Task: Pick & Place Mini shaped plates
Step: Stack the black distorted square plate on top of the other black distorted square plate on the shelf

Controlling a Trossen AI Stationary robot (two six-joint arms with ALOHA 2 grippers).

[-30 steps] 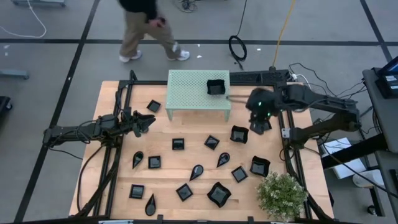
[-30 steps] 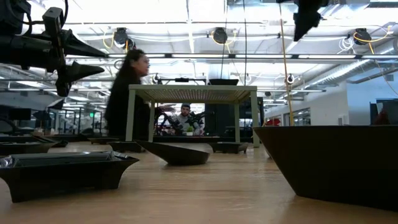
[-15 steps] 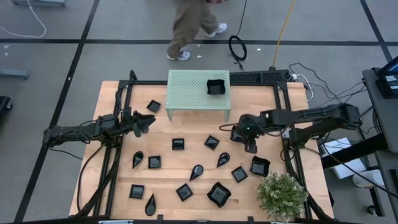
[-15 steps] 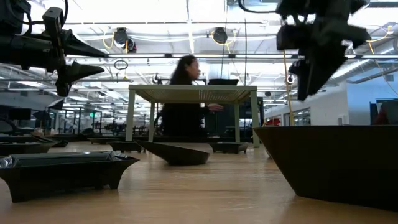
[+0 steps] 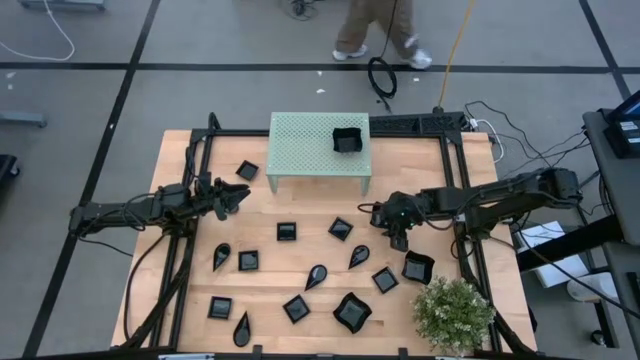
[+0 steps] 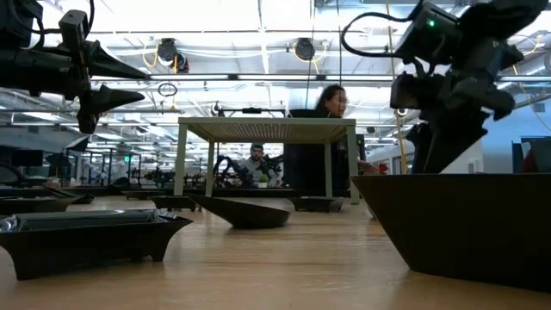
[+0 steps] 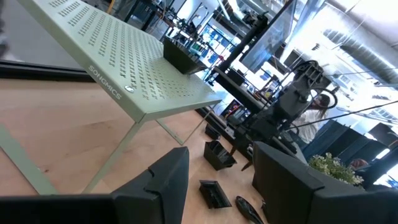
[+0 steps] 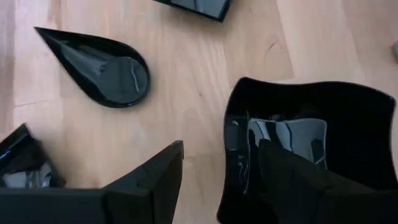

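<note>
Judging by the layout, you have barely started: one mini plate (image 5: 346, 140) sits on the green stand (image 5: 300, 150), about fifteen lie across the table (image 5: 180, 290). Your right gripper (image 5: 393, 224) hovers open over a wavy-edged dish (image 8: 311, 155); the left gripper (image 5: 232, 196) waits open.

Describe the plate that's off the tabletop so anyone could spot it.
Find the pale green stand at the far edge of the table. Toward its right end sits a black square dish. It alone is raised on the stand; every other plate lies on the table.
</note>
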